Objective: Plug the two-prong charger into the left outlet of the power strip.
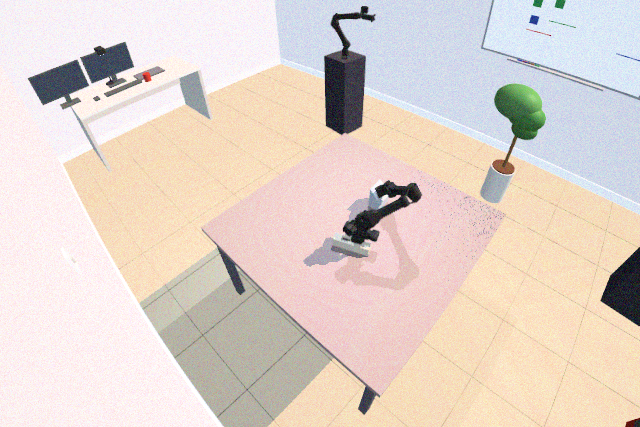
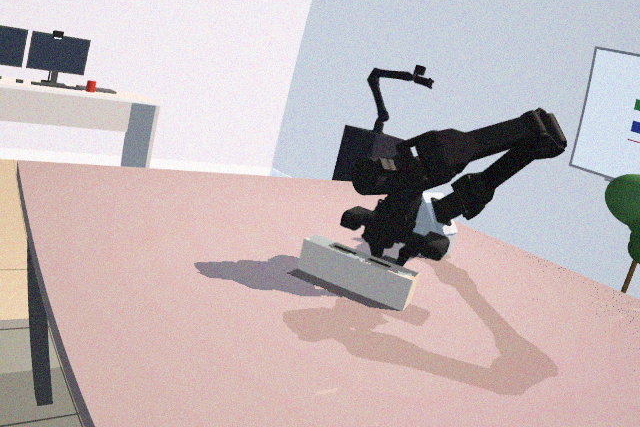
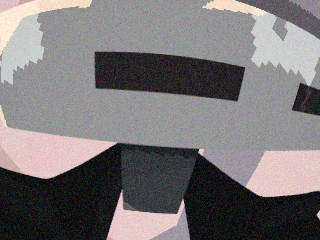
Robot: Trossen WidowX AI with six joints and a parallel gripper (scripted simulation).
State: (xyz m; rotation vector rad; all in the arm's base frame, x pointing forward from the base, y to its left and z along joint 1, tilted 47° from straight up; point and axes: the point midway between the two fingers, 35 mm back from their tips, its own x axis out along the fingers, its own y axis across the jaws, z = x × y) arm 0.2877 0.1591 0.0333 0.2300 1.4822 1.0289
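The black charger is held between the fingertips of my gripper, which is shut on it. The charger's far end meets the near edge of the grey power strip in the wrist view, and its prongs are not visible. One dark outlet recess lies beyond the charger, across a band of grey face. A second dark recess is cut off at the right edge. Whether the prongs touch the strip cannot be told.
The strip rests on the pink table. A pale, light-blue block stands by the arm's base. Another black arm stands on a dark pedestal beyond the table.
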